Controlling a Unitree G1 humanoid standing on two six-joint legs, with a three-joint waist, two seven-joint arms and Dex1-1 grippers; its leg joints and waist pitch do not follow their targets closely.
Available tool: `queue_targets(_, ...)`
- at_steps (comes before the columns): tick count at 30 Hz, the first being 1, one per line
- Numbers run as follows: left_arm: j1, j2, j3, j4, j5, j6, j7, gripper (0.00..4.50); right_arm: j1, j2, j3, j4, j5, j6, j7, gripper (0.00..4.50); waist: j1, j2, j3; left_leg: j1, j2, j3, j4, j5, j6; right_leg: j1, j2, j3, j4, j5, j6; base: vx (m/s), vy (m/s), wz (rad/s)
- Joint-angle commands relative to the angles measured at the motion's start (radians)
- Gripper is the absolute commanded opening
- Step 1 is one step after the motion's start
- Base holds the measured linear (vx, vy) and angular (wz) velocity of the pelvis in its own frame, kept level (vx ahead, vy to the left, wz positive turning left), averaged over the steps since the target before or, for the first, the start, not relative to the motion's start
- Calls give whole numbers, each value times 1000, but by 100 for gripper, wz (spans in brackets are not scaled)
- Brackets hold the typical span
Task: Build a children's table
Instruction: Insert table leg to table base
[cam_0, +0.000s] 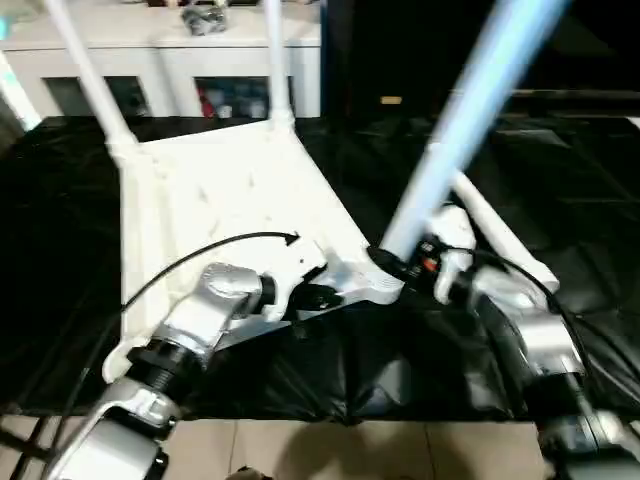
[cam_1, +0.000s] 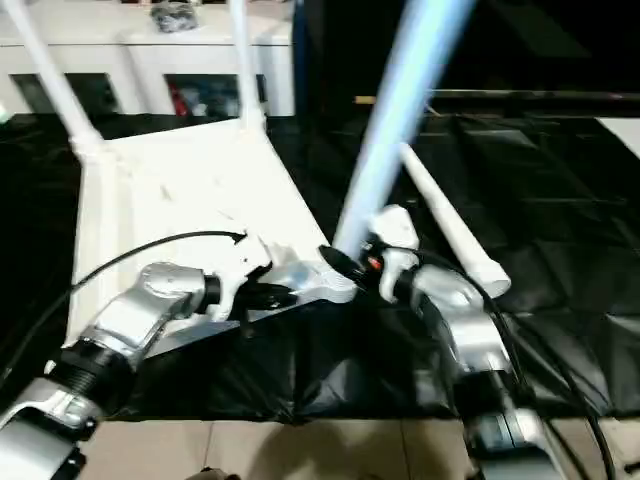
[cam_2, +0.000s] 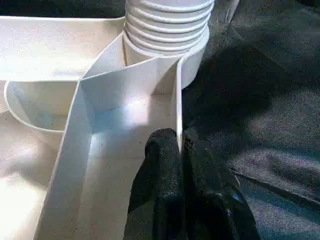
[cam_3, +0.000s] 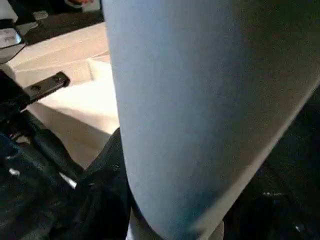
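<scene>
The children's table lies upside down on black cloth, its white tabletop (cam_0: 230, 200) ribbed side up. Two white legs (cam_0: 92, 80) (cam_0: 276, 70) stand in the far corner sockets. A third leg (cam_0: 470, 120) rises tilted from the near right corner socket (cam_2: 167, 30), its ribbed end seated there. My right gripper (cam_0: 398, 262) is shut on this leg just above the socket, one black finger (cam_3: 100, 195) beside the tube. My left gripper (cam_2: 180, 142) is shut on the tabletop's thin rim wall (cam_2: 177, 100) next to that socket. A fourth leg (cam_1: 450, 225) lies loose on the cloth to the right.
A white glass-door cabinet (cam_0: 160, 60) stands behind the work. The black cloth (cam_0: 560, 180) spreads wide to the right and ends at the near edge, where tiled floor (cam_0: 350, 450) begins. A black cable (cam_0: 200, 255) arcs over my left forearm.
</scene>
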Motion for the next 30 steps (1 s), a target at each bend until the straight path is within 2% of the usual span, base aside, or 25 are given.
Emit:
queue_targets(1, -19, 13, 16, -44, -11, -26, -40, 0, 14, -10, 62, 95, -64, 52, 25, 190, 5, -14, -56, 16, 7, -8, -81, -422, -10, 34, -38, 16, -100, -501, -148, 0, 0, 0)
queue_targets(2, -19, 14, 15, -44, -11, -26, -42, 0, 11, -10, 65, 99, -66, 52, 29, 190, 4, -12, -55, 18, 8, -7, -81, -433, -12, 30, -37, 17, -103, -505, -149, 0, 0, 0)
queue_targets(4, -12, 27, 9, -61, -18, -20, -68, 0, 1, -17, 82, 121, -70, 55, 68, 190, 5, -23, -57, 22, 9, -6, -81, -437, -11, 30, -37, 18, -103, -497, -153, 0, 0, 0)
queue_targets(11, 23, 81, -14, -137, -51, -62, -202, 0, -4, -30, 108, 170, -72, 20, 178, 189, 9, -24, -59, 24, 15, -7, -86, -449, -20, 32, -37, 22, -91, -408, -187, 0, 0, 0)
queue_targets(18, 32, 118, -19, -191, -73, -57, -275, 0, 20, -47, 133, 154, -70, -6, 272, 189, 18, -24, -60, 25, 18, -4, -87, -425, -16, 36, -36, 25, -82, -335, -218, 0, 0, 0)
queue_targets(25, 40, 144, -10, -217, -72, -46, -298, 0, 0, -39, 142, 189, -86, -37, 316, 189, 28, -24, -59, 27, 17, -3, -88, -427, -20, 35, -37, 25, -82, -358, -215, 0, 0, 0)
queue_targets(30, 35, 137, 8, -205, -53, -23, -241, 0, -16, -24, 129, 212, -85, -57, 289, 189, 31, -27, -57, 28, 18, -5, -90, -446, -30, 33, -38, 25, -84, -390, -204, 0, 0, 0)
